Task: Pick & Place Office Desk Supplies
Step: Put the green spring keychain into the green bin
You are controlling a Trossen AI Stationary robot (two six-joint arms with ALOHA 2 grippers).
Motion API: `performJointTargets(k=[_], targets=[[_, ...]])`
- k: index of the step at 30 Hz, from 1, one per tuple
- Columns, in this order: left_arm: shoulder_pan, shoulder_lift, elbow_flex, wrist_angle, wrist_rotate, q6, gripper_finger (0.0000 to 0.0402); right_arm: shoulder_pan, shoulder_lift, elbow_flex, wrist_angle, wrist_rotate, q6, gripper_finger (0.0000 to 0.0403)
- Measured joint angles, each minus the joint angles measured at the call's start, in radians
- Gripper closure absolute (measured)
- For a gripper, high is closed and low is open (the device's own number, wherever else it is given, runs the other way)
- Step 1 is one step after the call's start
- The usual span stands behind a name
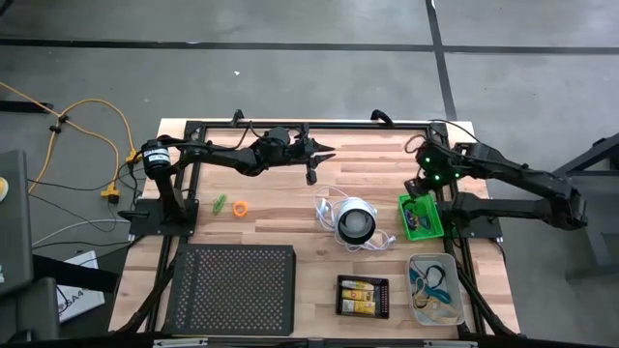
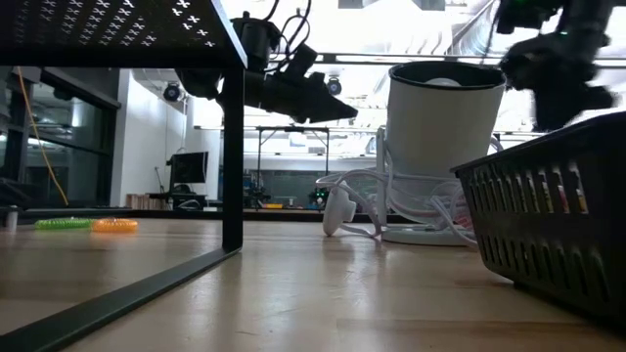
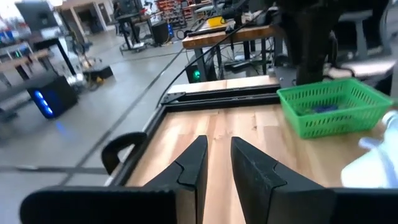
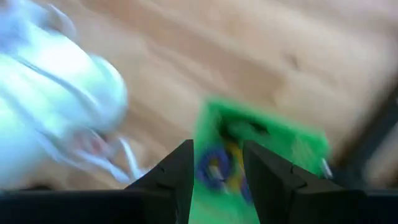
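Loops are lying on the wooden table (image 1: 290, 227): a green loop (image 1: 220, 204) and an orange loop (image 1: 240, 208) are sitting side by side near the left arm's base. The right gripper (image 1: 422, 184) is hanging just over the green tray (image 1: 434, 230). Its fingers (image 4: 179, 171) are standing apart with nothing between them. Blue and yellow bits (image 4: 221, 169) are lying in the tray right under it, too blurry to name. The left gripper (image 1: 322, 155) is waiting up in the air by the far edge of the table. Its fingers (image 3: 194, 163) are almost together and are holding nothing. Yellow-and-white packs (image 1: 361, 295) are resting in the black tray (image 1: 363, 281) at the near edge. Thin cords (image 1: 431, 280) are lying in the clear tray (image 1: 415, 293) beside it. The round white-and-black object (image 1: 356, 221) is sitting in the middle, its white cord (image 1: 327, 205) curling around it.
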Motion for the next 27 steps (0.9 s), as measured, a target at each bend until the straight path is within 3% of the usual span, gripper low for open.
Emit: performJointTargets(k=[5, 9, 15, 21, 27], targets=[[0.029, 0.000, 0.000, -0.021, 0.003, -0.094, 0.0336, -0.010, 0.054, 0.000, 0.297, 0.003, -0.117, 0.0279], [0.058, -0.032, 0.000, -0.135, -0.001, -0.122, 0.0336, -0.049, 0.160, 0.000, 0.463, -0.002, -0.254, 0.0279], [0.080, -0.147, 0.000, -0.378, -0.001, -0.136, 0.0336, -0.132, 0.378, 0.000, 0.780, -0.124, -0.449, 0.0279], [0.081, -0.290, 0.000, -0.695, -0.036, -0.121, 0.0336, -0.167, 0.536, 0.000, 1.084, -0.241, -0.536, 0.0279], [0.115, -0.412, 0.000, -1.006, -0.102, -0.172, 0.0336, -0.173, 0.593, 0.000, 1.182, -0.150, -0.589, 0.0279]])
